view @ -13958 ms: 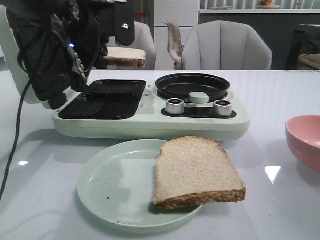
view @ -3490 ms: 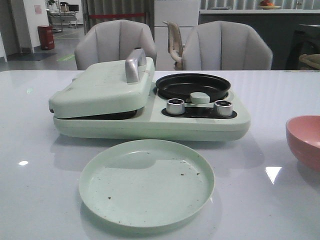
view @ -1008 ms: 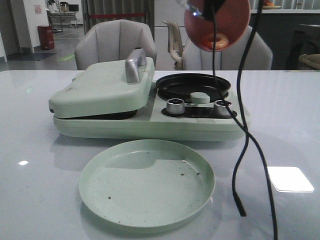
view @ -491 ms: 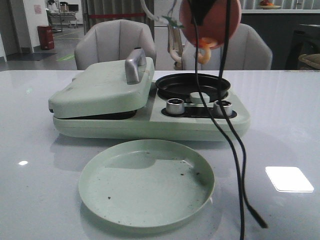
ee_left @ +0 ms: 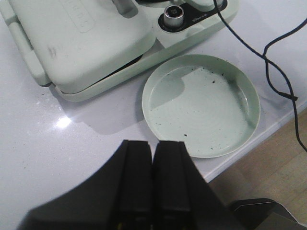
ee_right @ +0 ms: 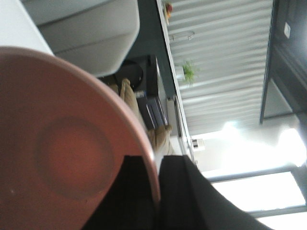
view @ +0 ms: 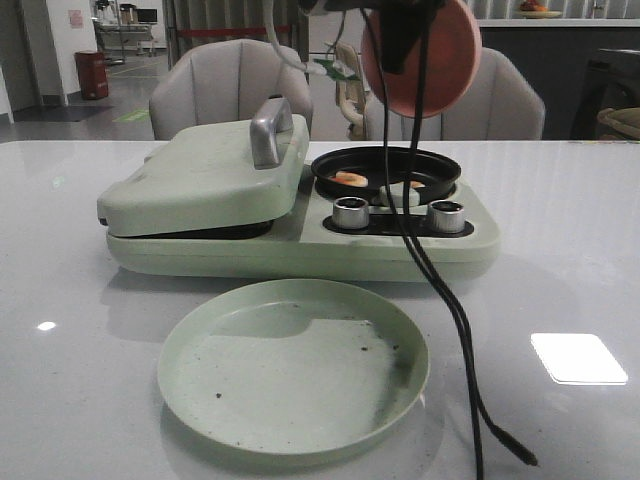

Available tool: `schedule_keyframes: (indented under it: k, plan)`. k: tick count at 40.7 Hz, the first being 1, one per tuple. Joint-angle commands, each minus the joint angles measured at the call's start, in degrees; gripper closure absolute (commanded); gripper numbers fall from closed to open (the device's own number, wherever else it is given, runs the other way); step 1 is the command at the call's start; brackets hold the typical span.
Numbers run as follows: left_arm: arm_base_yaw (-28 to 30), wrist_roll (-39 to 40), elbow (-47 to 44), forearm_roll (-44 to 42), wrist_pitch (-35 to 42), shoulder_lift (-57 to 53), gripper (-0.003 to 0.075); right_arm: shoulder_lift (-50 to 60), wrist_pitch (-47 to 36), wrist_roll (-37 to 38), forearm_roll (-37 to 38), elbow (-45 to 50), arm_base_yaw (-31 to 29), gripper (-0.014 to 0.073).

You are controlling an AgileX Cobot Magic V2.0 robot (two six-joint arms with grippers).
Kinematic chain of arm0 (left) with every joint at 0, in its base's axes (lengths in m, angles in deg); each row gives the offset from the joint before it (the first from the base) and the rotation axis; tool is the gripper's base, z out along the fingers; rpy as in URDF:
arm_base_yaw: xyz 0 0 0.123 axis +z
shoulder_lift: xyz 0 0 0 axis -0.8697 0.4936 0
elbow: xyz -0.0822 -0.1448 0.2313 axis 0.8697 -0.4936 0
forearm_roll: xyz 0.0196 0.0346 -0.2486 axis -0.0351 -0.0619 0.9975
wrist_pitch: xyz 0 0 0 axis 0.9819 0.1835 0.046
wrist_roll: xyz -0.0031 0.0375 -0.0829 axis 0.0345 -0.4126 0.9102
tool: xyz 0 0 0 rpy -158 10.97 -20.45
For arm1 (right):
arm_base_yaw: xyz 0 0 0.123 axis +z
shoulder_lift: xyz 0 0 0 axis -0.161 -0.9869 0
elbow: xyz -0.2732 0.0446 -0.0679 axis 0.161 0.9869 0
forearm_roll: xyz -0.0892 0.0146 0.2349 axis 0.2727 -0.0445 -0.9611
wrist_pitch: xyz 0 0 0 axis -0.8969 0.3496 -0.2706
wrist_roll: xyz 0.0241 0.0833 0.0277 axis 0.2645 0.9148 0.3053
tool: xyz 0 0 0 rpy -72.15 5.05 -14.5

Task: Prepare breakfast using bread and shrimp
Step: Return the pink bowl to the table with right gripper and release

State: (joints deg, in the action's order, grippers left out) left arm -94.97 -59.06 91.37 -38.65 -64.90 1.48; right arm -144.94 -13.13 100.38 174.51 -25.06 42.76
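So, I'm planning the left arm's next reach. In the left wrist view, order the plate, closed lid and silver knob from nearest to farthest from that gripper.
1. Plate, just ahead of the left gripper.
2. Lid, beyond and to one side.
3. Knob, farthest, past the plate.

- A pale green breakfast machine (view: 300,235) sits on the white table (view: 90,400), its sandwich-press lid (view: 205,180) shut, with a silver handle (view: 268,130) on top.
- A round black pan (view: 386,166) occupies the machine's right side.
- 2 silver knobs (view: 350,212) (view: 446,216) stand in front of the pan, a green knob (view: 398,195) between them.
- A pale green plate (view: 293,366), speckled with dark crumbs, lies near the machine's front.
- A pink bowl (view: 425,55) is tipped on its side above the pan.
- A black cable (view: 440,290) hangs down to the table.
- 2 grey chairs (view: 230,85) (view: 500,100) stand behind the table.
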Motion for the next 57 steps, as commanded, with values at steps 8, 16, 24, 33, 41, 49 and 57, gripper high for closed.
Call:
schedule_keyframes:
  k: [8, 16, 24, 33, 41, 49, 57]
  plan:
    - [-0.45, 0.47, 1.49, -0.13, 4.30, -0.55, 0.0620, 14.58, 3.93, 0.89, -21.90, -0.60, -2.99, 0.0550]
    - [-0.45, 0.47, 1.49, -0.13, 4.30, -0.55, 0.0620, 25.13, 1.07, -1.90, -38.64, 9.22, -11.76, 0.0550]
    - [-0.45, 0.47, 1.49, -0.13, 4.30, -0.55, 0.0620, 31.71, -3.46, -12.01, -58.09, 20.48, -24.47, 0.0551]
    - [-0.45, 0.47, 1.49, -0.13, 4.19, -0.55, 0.0620, 32.04, -9.35, -25.69, -86.33, 29.03, -38.94, 0.0551]
    - [-0.45, 0.47, 1.49, -0.03, 3.59, -0.55, 0.0620, 29.76, -15.55, -30.91, -97.31, 34.61, -44.75, 0.0551]
    - [-0.45, 0.47, 1.49, 0.19, 3.22, -0.55, 0.0620, 25.45, -16.58, -30.91, -97.56, 35.60, -44.75, 0.0547]
    - [-0.45, 0.47, 1.49, 0.41, 2.60, -0.55, 0.0620, 23.74, -15.70, -30.91, -97.60, 35.60, -44.75, 0.0353]
